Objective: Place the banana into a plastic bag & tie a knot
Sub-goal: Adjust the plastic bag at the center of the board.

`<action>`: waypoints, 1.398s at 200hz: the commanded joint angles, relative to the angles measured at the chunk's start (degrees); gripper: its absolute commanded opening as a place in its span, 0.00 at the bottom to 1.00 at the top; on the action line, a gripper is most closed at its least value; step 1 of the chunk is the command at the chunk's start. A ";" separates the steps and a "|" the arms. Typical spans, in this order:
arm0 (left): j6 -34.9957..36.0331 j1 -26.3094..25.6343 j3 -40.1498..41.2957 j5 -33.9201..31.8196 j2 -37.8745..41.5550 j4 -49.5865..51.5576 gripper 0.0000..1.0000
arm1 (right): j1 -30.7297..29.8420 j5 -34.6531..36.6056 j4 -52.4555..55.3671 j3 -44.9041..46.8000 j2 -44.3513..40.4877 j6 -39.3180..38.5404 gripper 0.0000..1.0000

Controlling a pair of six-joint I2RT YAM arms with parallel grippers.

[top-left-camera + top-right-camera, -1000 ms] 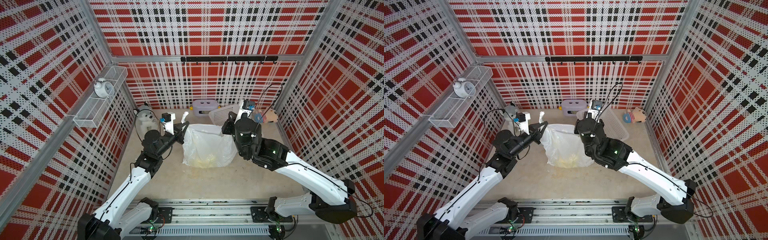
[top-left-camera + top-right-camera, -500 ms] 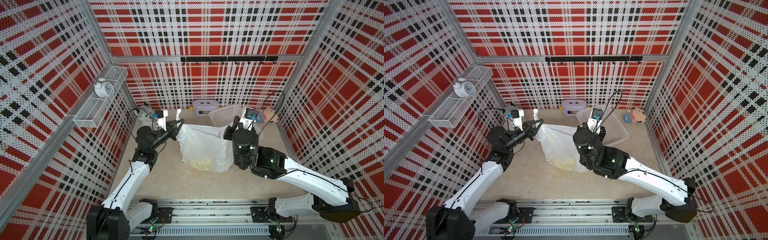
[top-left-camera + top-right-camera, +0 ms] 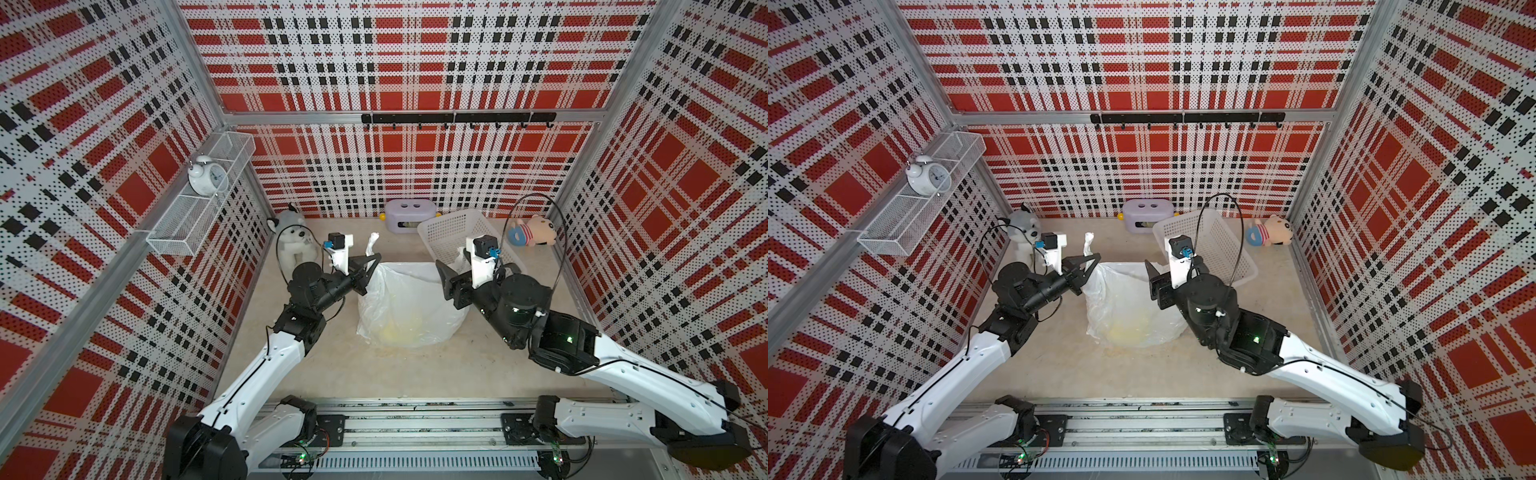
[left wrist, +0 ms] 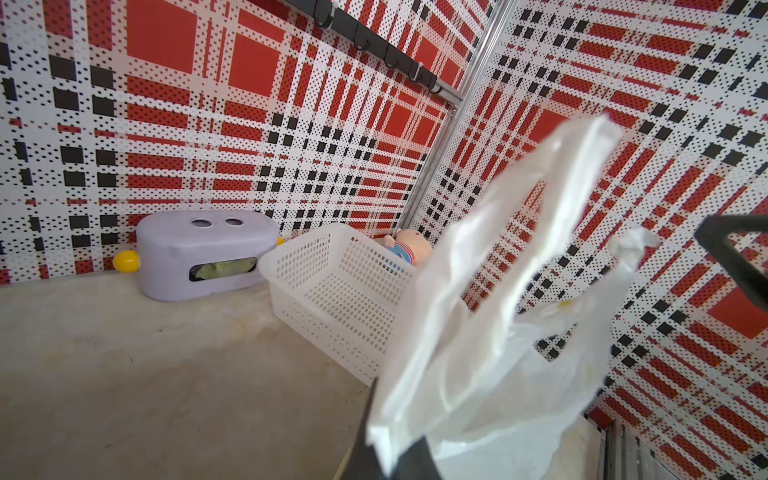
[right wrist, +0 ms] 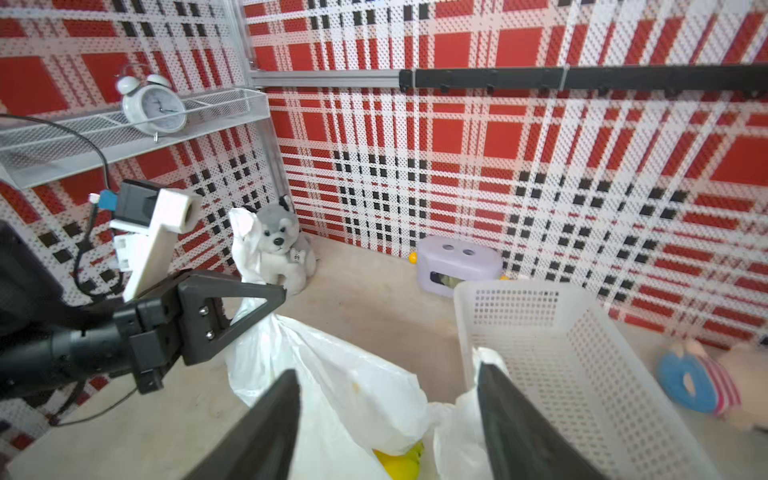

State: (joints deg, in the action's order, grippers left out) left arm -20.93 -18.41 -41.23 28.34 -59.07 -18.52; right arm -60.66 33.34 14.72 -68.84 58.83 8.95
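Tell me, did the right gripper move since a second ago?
Yes. The right gripper has opened and pulled back from the white basket toward the front rail.

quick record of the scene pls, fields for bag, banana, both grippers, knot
bag: standing, mouth open, one handle held up
banana: inside the bag, at the bottom
left gripper: shut on a bag handle
right gripper: jaws open over the bag mouth, holding nothing
knot: not tied
basket: beside the bag, behind the right gripper
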 commanded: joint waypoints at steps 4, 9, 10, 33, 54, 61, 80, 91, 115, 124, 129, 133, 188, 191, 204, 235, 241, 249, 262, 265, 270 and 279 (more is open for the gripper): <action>0.03 -0.23 1.11 2.78 1.98 -1.16 0.00 | 8.86 -22.04 0.77 -2.57 -3.11 -5.51 0.92; 0.01 -0.22 1.03 3.15 2.07 -1.16 0.00 | 10.89 -25.91 1.62 -3.10 -3.40 -6.25 0.98; 0.05 -0.22 1.00 3.18 2.09 -1.16 0.00 | 11.26 -26.55 1.85 -3.21 -3.47 -6.37 0.99; 0.03 0.72 0.46 5.49 2.10 -1.16 0.00 | 19.68 -39.83 3.65 -4.04 -5.34 -9.43 1.00; -1.79 1.96 0.24 7.80 1.93 -1.60 0.00 | 27.03 -47.22 1.89 -2.89 -6.57 -11.05 1.00; -1.91 2.44 0.24 8.51 1.88 -1.60 0.00 | 30.00 -50.62 1.56 -2.88 -6.30 -11.06 1.00; -2.19 3.45 0.28 9.98 1.99 -1.60 0.00 | 38.51 -62.22 1.32 -3.14 -3.73 -10.87 1.00; -2.35 3.82 0.25 10.57 1.87 -1.60 0.00 | 43.71 -69.92 -0.11 -2.63 -1.91 -9.74 1.00; -2.55 3.82 -0.05 11.78 1.24 -1.96 0.00 | 53.31 -87.21 -6.50 -0.25 2.72 -6.08 1.00; -2.65 3.80 -0.16 12.00 0.85 -1.96 0.00 | 55.77 -93.09 -10.41 1.02 4.38 -3.85 1.00; -2.64 3.82 -0.16 12.24 0.80 -1.95 0.00 | 56.57 -95.28 -12.46 1.61 5.24 -2.59 1.00; -2.67 3.81 -0.16 12.34 0.71 -1.96 0.00 | 57.13 -96.90 -14.09 1.96 6.02 -1.61 1.00; -2.79 6.26 -0.30 13.69 0.45 -2.05 0.00 | 58.19 -108.38 -25.30 6.41 15.09 -2.98 1.00; -2.75 6.27 -0.33 13.71 0.41 -2.06 0.00 | 58.32 -108.93 -26.73 6.77 15.44 -2.43 1.00; -2.72 6.44 -0.40 13.97 0.11 -2.07 0.00 | 58.74 -112.68 -34.12 8.52 17.44 0.96 1.00; -2.85 6.46 -0.50 14.48 -0.63 -2.22 0.00 | 58.90 -116.75 -74.92 14.26 24.02 27.86 0.99; -2.82 6.46 -0.51 14.57 -0.70 -2.22 0.00 | 58.86 -117.23 -86.20 14.79 26.47 36.05 0.98; -2.91 6.50 -0.53 14.64 -0.78 -2.31 0.00 | 58.90 -117.91 -102.43 14.04 30.33 47.83 0.96; -2.95 6.51 -0.52 14.73 -0.81 -2.31 0.00 | 58.78 -119.32 -108.76 10.30 36.22 56.80 1.00; -3.02 6.61 -0.55 14.80 -0.86 -2.44 0.00 | 58.67 -119.49 -108.79 9.83 37.13 56.93 1.00; -2.99 6.56 -0.54 14.79 -0.92 -2.48 0.00 | 58.64 -119.69 -108.77 9.18 38.38 56.79 1.00; -3.10 6.48 -0.51 14.75 -0.87 -2.48 0.00 | 58.50 -119.30 -108.76 8.41 39.84 56.25 1.00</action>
State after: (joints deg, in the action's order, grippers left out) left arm -23.81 -12.19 -40.86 42.02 -59.72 -19.31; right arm -2.09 -83.05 -72.12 -57.80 94.80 49.25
